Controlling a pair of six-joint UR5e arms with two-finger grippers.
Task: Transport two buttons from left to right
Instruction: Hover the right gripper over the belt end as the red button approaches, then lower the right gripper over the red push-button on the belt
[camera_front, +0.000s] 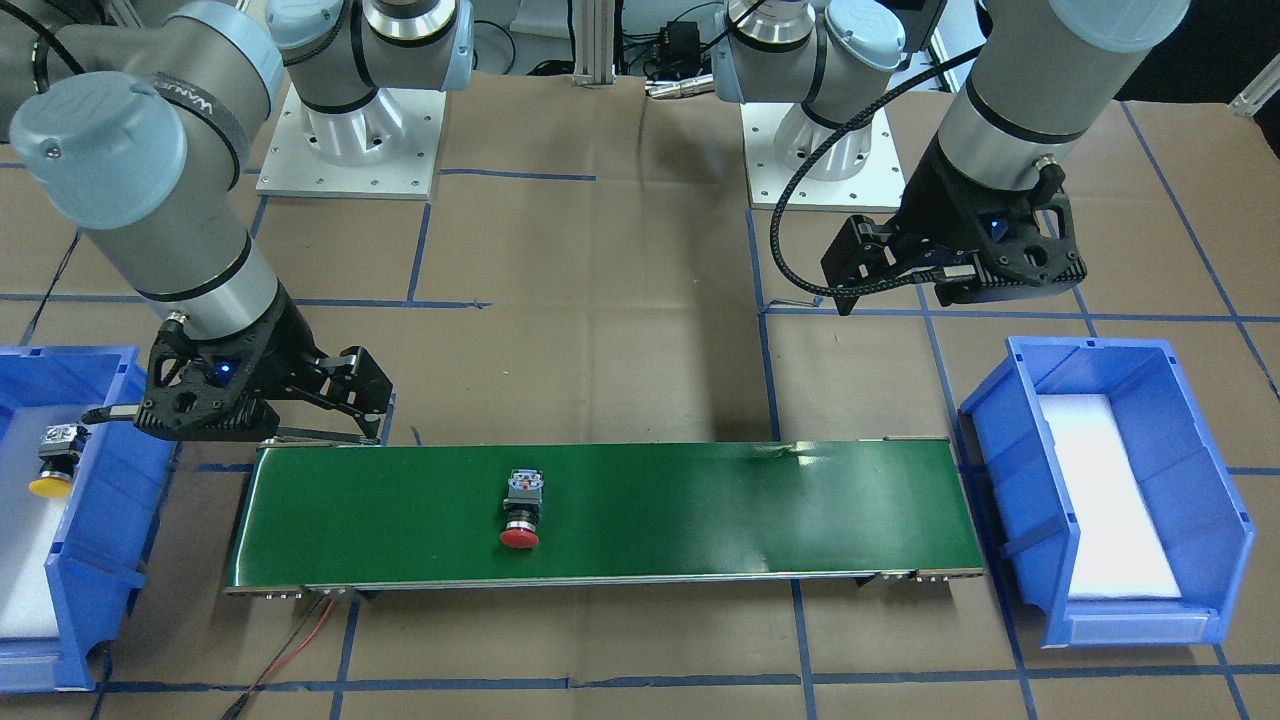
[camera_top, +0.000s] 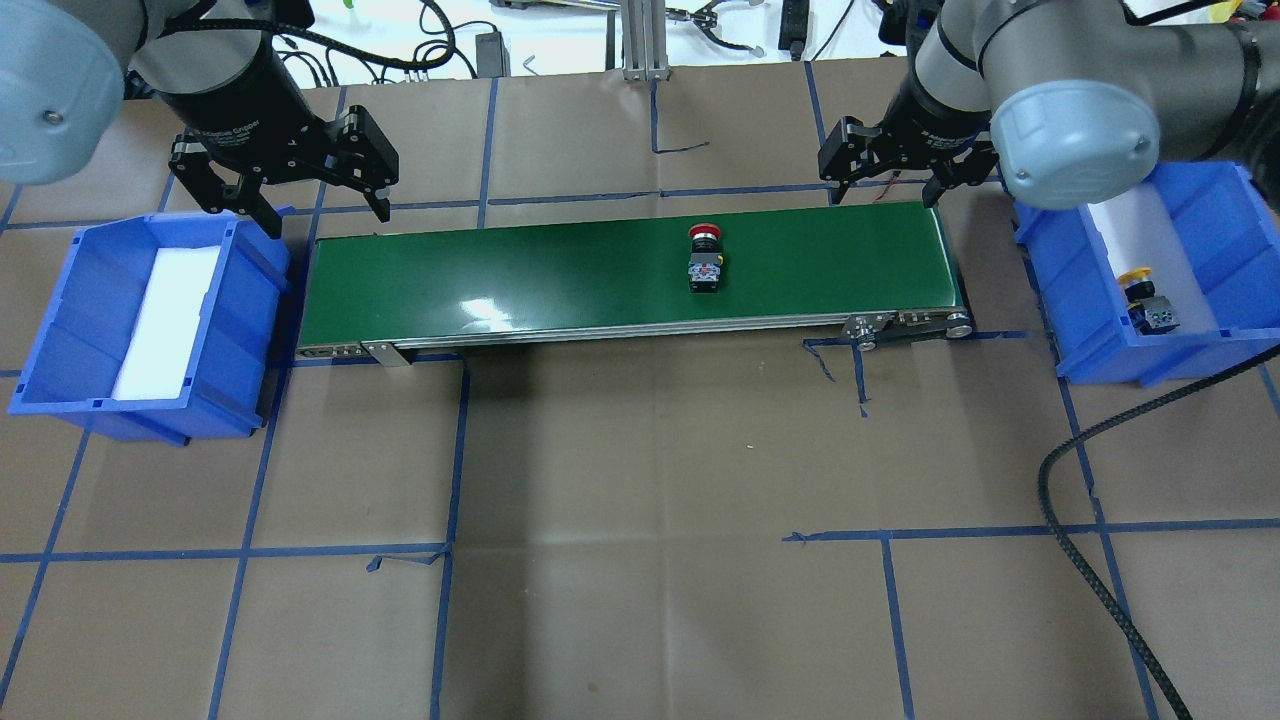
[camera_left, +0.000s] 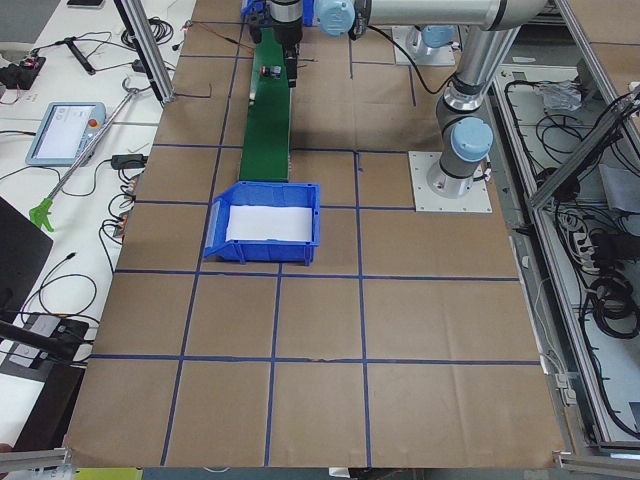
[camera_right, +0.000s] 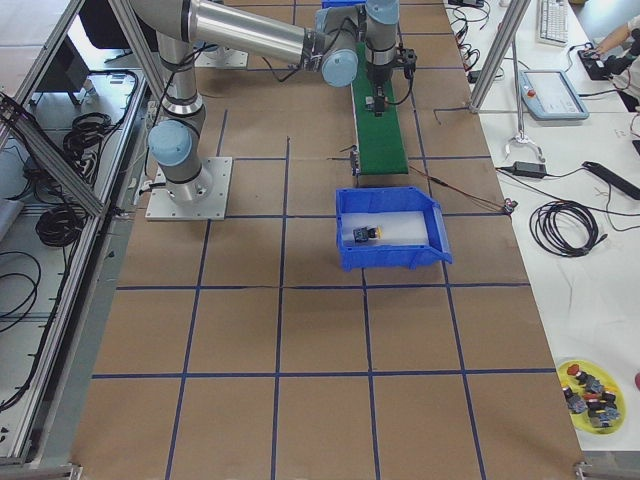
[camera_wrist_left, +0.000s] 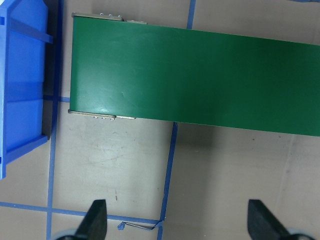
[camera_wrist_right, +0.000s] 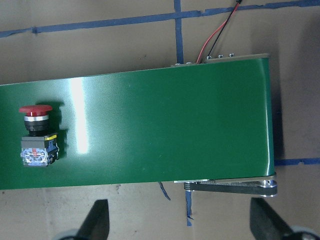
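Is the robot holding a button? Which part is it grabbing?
No, nothing is held. The left pincer and the right pincer are open and empty. The red button lies on the green belt, the yellow button in a blue bin.

Shows a red-capped push button (camera_top: 704, 258) lying on a long green conveyor belt (camera_top: 520, 280), right of middle. Shows a yellow-capped push button (camera_top: 1148, 300) inside the right-hand blue plastic bin (camera_top: 1150, 362).

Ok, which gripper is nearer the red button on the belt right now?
Right. The right gripper hangs above the right end of the belt, the red button a short way along from it. The left gripper is at the opposite end, farther off.
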